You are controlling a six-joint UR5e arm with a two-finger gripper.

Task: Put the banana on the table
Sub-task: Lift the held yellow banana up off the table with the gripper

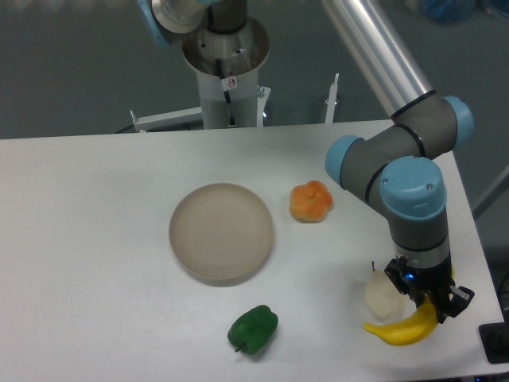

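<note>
At the desk's (95,239) near right corner, my gripper (429,304) points down at a slant, its fingers closed around the upper end of the banana (402,328). From that held end the fruit curves down and away to the left, its long axis running roughly along the desk's front edge, its free tip pointing toward the green pepper (254,329). I judge the banana's belly to be well above the desk surface, though I cannot tell from this view exactly how far. The pale pear (382,297) stands on the desk to the gripper's left, well below the raised banana. The plate (222,231) sits well apart toward the middle, bare, and the orange fruit (310,201) lies just beyond its right rim. To my eye the placing is still to come: what comes next is to lift the banana, still held, minding the pear below.
</note>
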